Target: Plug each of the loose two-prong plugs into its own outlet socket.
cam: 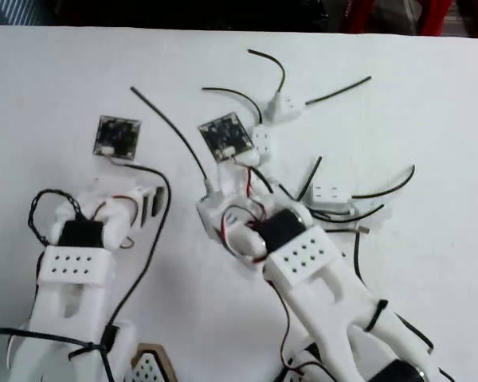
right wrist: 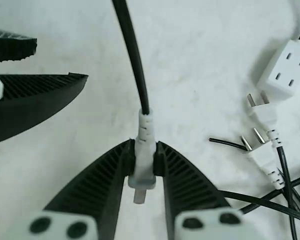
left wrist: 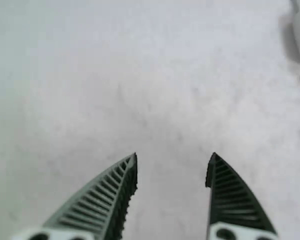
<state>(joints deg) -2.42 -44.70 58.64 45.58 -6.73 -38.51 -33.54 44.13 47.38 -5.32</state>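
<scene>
**A:** High view, entries?

**B:** Right gripper (cam: pixel 210 199), clamped on a white plug (cam: pixel 208 191). Its black cord (cam: pixel 171 131) trails across the table (cam: pixel 48 79). One socket (cam: pixel 331 193) lies near, beside the right arm. Left gripper (cam: pixel 150 204) sits low, just beside the right one.

**A:** Left wrist view?

**B:** Left gripper (left wrist: pixel 172 160), fingers apart, nothing between them, bare table beneath.

**A:** Right wrist view?

**B:** Plug (right wrist: pixel 142 170) pinched mid-body, cord leading away from the wrist. A socket (right wrist: pixel 285 70) and two loose plugs (right wrist: pixel 262 112) lie apart from it.

**A:** Handling note?

**B:** Prongs point back toward the wrist. My judgement: face the prongs squarely to the slots, push straight, and keep the cord slack.

**A:** Pose?

**B:** Right arm stretched forward and low, wrist pitched down at the table.
</scene>
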